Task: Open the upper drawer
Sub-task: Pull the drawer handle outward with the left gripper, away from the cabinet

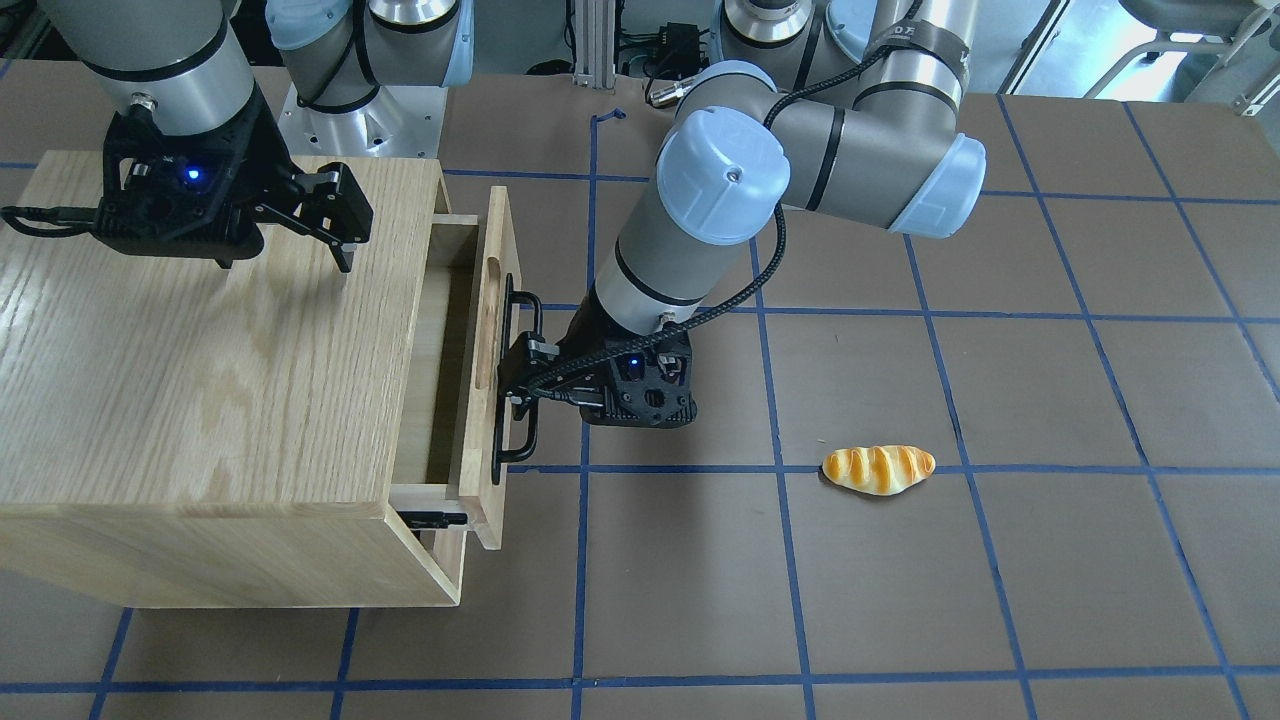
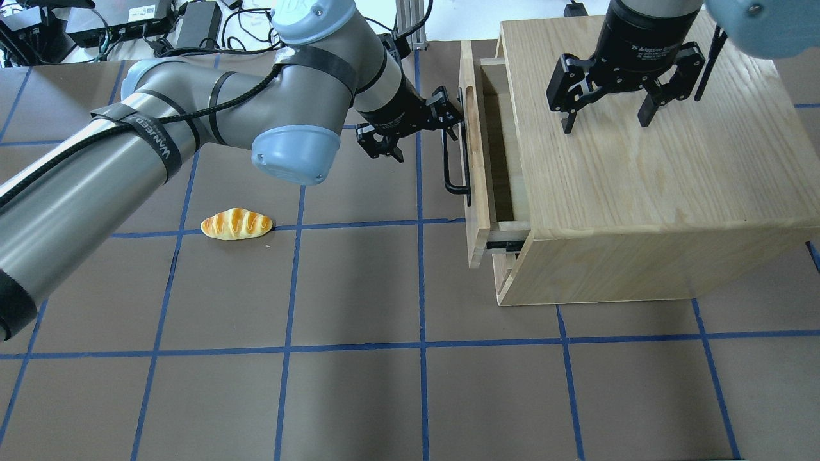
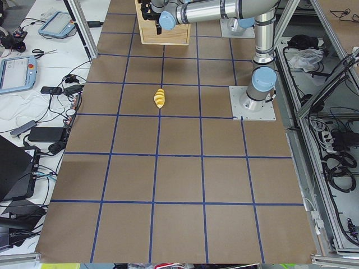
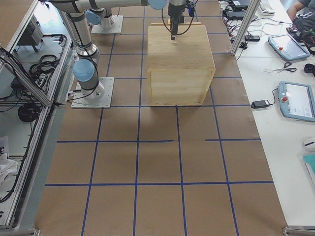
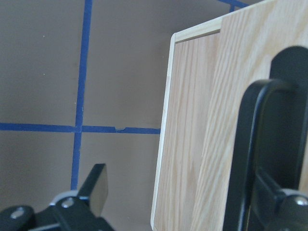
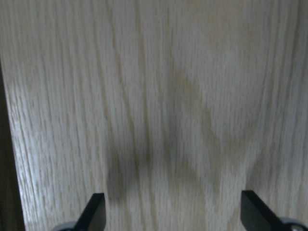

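Observation:
The upper drawer (image 1: 490, 300) of the light oak cabinet (image 1: 200, 380) stands pulled out a short way, and its pale interior (image 1: 445, 350) shows. Its black bar handle (image 1: 515, 440) faces the table's middle. My left gripper (image 1: 522, 372) is open at the handle, with one finger behind the bar; the overhead view shows the gripper (image 2: 416, 128) beside the drawer front (image 2: 475, 192). In the left wrist view the handle (image 5: 250, 144) runs close to the right finger (image 5: 284, 202). My right gripper (image 2: 606, 121) is open and empty just above the cabinet top (image 2: 640, 192).
A toy bread roll (image 1: 878, 469) lies on the brown table with blue tape lines, left of the drawer in the overhead view (image 2: 236, 224). The cabinet fills the table's right side in that view. Operator desks with tablets flank the table in the side views.

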{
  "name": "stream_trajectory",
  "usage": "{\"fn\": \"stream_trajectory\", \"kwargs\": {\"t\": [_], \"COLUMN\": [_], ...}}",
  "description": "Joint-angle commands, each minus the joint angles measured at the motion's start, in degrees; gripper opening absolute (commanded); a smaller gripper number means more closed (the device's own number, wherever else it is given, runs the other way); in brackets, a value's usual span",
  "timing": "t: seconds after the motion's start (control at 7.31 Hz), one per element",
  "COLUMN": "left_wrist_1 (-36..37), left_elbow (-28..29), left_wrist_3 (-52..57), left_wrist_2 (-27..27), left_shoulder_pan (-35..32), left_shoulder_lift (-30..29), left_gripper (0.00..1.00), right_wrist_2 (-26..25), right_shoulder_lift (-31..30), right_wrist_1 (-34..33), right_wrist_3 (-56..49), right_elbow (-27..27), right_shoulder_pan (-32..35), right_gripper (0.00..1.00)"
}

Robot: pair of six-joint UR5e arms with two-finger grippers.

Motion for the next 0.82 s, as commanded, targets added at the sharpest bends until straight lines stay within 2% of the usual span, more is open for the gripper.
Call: {"fn": "stream_trajectory", "kwargs": {"t": [0.0,0.68], "left_wrist_1": [-0.5,-1.1], "left_elbow": [-0.3,-3.2], "left_wrist_3": [0.4,1.6], "left_wrist_2": [0.0,-0.4], "left_shoulder_pan": [1.9,5.6], "left_shoulder_lift": [0.7,2.4], "left_gripper": [1.00,1.00], "right_wrist_2": [0.0,0.0], "right_shoulder_lift": [0.0,0.0], "right_wrist_1": [0.0,0.0], "right_wrist_3": [0.0,0.0], "right_elbow": [-0.1,-0.1], "right_shoulder_pan": [0.0,0.0], "right_gripper": [1.00,1.00]}}
